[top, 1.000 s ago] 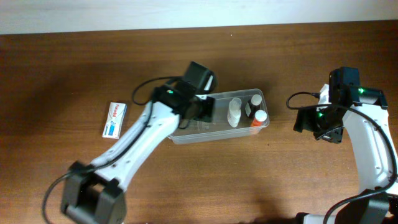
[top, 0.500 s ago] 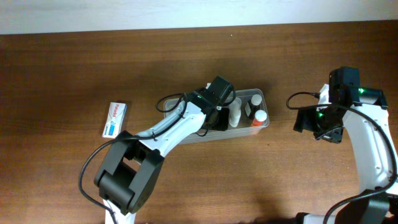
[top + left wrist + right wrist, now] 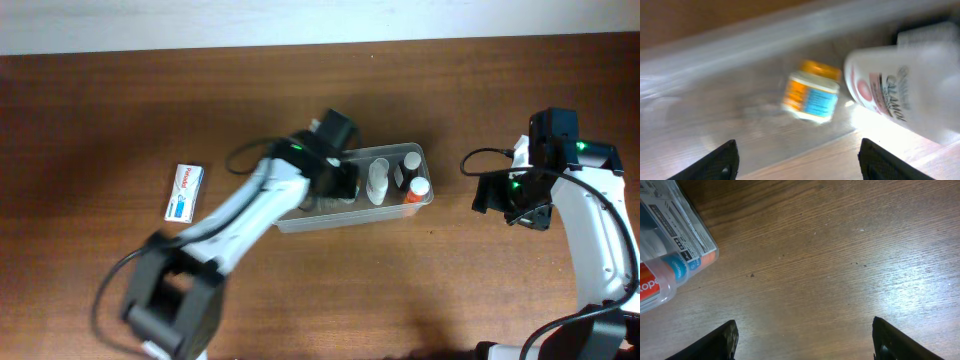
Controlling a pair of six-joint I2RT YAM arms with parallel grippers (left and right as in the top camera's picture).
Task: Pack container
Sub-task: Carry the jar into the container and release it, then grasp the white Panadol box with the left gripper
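Your left pincer [image 3: 799, 152] has pulled back, spread and empty, leaving the small orange-labelled jar [image 3: 811, 97] lying inside the clear rectangular plastic container [image 3: 345, 219]: one more item packed.

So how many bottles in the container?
4: white bottle, dark bottle and orange bottle at the container's right end, small jar by the left gripper; its arm may hide more.

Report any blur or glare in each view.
Overhead: left arm smeared by motion, the rest crisp. Left wrist: everything motion-blurred, the small jar and white bottle soft, glare on the container floor. Right wrist: sharp, with a bright sheen on the table at right.
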